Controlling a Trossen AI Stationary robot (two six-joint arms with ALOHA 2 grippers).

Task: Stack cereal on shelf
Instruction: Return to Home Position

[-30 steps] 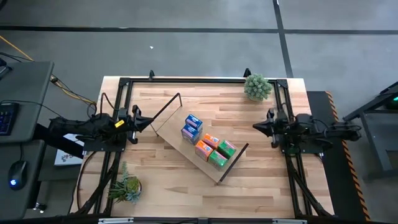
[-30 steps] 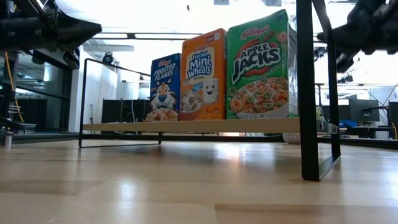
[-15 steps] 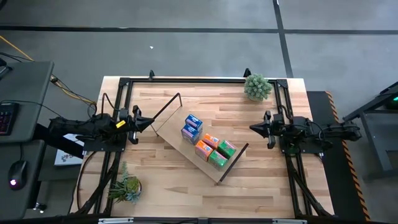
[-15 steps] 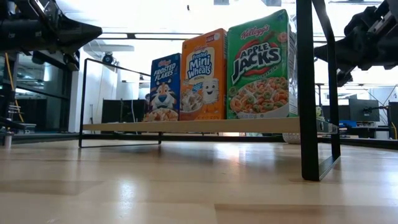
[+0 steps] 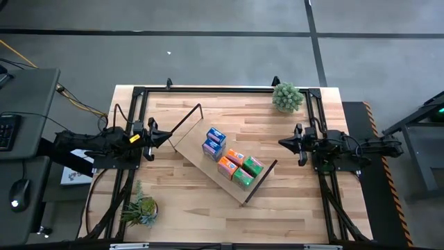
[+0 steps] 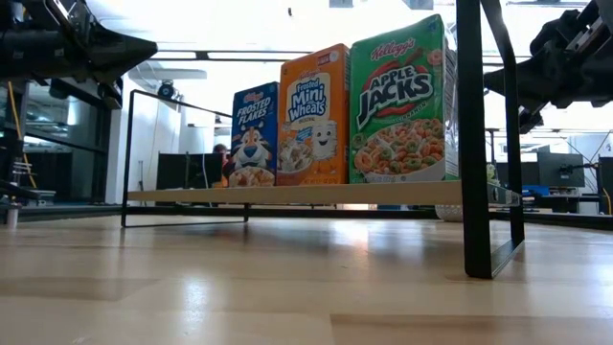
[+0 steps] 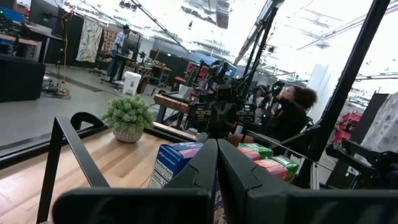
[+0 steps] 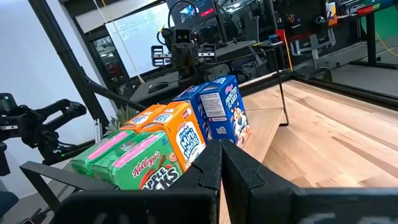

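Low view is showing the long light-wood shelf board with thin black wire frame ends resting on the striped wooden tabletop. It is carrying small cardboard cereal boxes upright: the green box nearest, the orange box next, the blue box farthest. Seen from above, the left gripper is hovering just beside the board's left frame end, its fingers pressed together. The right gripper is hanging near the right end, likewise closed on nothing.

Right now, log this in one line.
blue, orange, green cardboard cereal boxes on light-wood shelf | left pincer shut, shelf's left | right pincer shut, shelf's right
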